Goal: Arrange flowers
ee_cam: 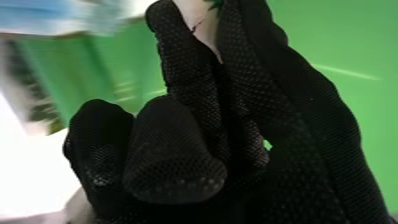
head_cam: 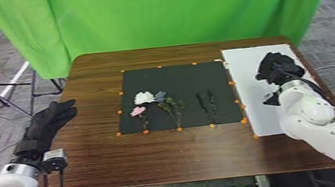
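In the head view, the left hand rests open beside the table's left edge. The right hand is above the white board, apart from the flowers. On the black mat lie a white flower, a pink flower below it, a small blue flower, a green leafy stem and dark sprigs. In the right wrist view, the right hand has long, mostly straight fingers with others bent in front; whether the pale strip between them is a thing or background, I cannot tell.
The white board lies along the right side of the brown table. Orange marks line the mat's border. A green curtain hangs behind the table, and a tripod stands at the left.
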